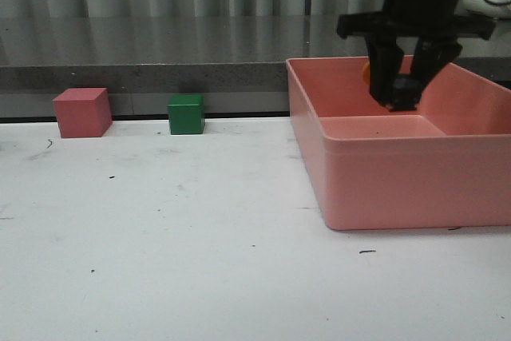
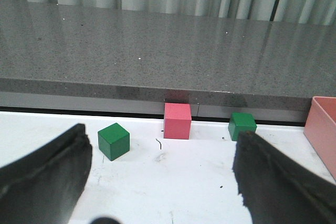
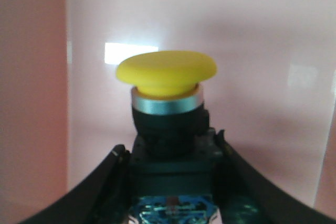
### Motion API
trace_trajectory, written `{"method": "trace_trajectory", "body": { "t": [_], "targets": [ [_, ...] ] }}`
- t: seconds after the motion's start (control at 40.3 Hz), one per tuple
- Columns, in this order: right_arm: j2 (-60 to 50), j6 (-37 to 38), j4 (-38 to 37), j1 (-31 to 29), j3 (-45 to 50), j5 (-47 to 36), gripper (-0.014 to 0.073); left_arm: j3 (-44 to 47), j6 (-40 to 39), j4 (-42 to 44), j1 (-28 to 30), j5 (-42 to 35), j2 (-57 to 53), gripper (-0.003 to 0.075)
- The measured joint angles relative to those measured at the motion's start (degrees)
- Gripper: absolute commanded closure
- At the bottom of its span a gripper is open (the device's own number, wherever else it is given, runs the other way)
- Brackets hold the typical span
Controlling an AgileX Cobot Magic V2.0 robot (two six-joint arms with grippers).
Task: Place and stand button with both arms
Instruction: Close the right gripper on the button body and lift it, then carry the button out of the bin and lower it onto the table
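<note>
**Button held over the pink bin**

Left gripper (image 2: pixel 160 182) was spread wide, holding nothing. At right, the right gripper (image 1: pixel 405 77) clamped the button (image 3: pixel 167 108) by its base over the pink bin (image 1: pixel 399 177), yellow cap pointing left, axis tilted.

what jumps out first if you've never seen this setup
The big pink bin on the table's right side dominates, with the right claw lowered into it. Up close, that claw grips a button with a bright yellow mushroom cap. Far left by the back ledge sit a pink cube and a green cube.
</note>
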Motion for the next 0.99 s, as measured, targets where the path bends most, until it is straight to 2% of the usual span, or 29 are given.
{"method": "trace_trajectory", "body": {
  "t": [0.223,0.447,0.744,0.992],
  "targets": [
    [-5.9,0.1,0.0,8.3,0.0,2.0,0.0355,0.0,0.0,0.0,0.0,0.0,0.0,0.0174],
    [-5.6,0.1,0.0,17.9,-0.2,4.6,0.0355,0.0,0.0,0.0,0.0,0.0,0.0,0.0174],
    [4.8,5.1,0.1,28.1,-9.5,6.9,0.0355,0.0,0.0,0.0,0.0,0.0,0.0,0.0174],
    [16.0,15.0,-0.3,31.4,-20.0,7.4,0.0355,0.0,0.0,0.0,0.0,0.0,0.0,0.0174]
  ]
}}
